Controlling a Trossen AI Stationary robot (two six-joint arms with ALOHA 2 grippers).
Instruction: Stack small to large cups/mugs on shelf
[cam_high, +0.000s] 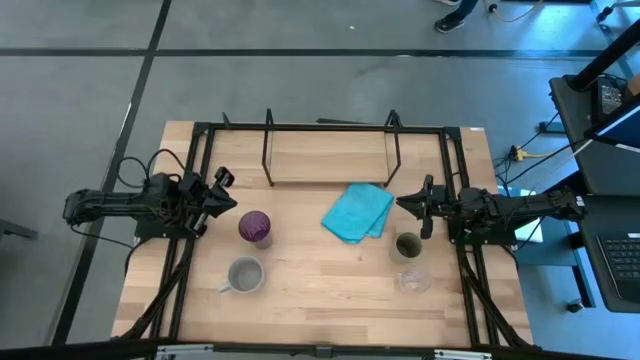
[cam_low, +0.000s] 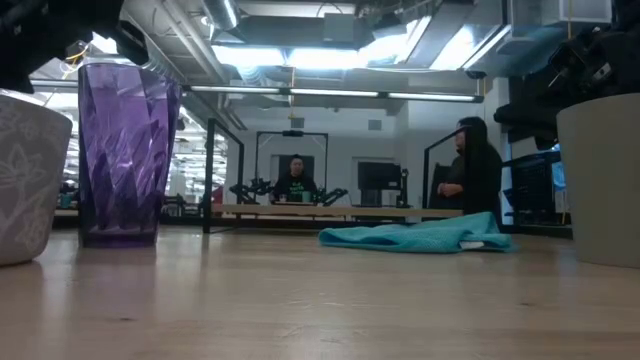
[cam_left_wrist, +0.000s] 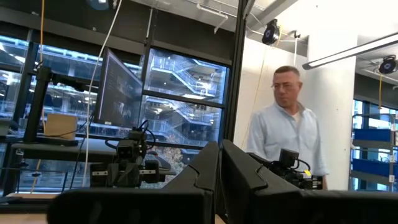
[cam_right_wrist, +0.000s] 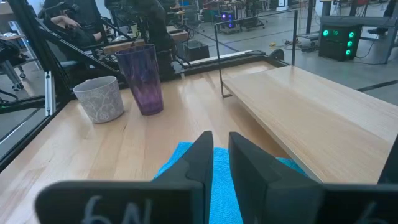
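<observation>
Four cups stand upright on their bases on the wooden table: a purple tumbler (cam_high: 255, 228) and a grey handled mug (cam_high: 245, 275) on the left, an olive-green cup (cam_high: 407, 246) and a small clear glass (cam_high: 412, 281) on the right. The light wooden shelf (cam_high: 330, 160) stands on its black wire frames at the far middle. My left gripper (cam_high: 225, 195) hovers at the table's left edge, shut and empty, pointing slightly upward. My right gripper (cam_high: 410, 205) hovers level at the right edge, just beyond the olive cup, shut to a narrow slit (cam_right_wrist: 221, 155) and holding nothing.
A folded turquoise cloth (cam_high: 357, 212) lies between the shelf and the olive cup, under my right gripper's line of sight. Black table-frame rails (cam_high: 190, 250) run along both sides. A person (cam_left_wrist: 289, 134) stands beyond the table, and others (cam_low: 470, 170) are behind it.
</observation>
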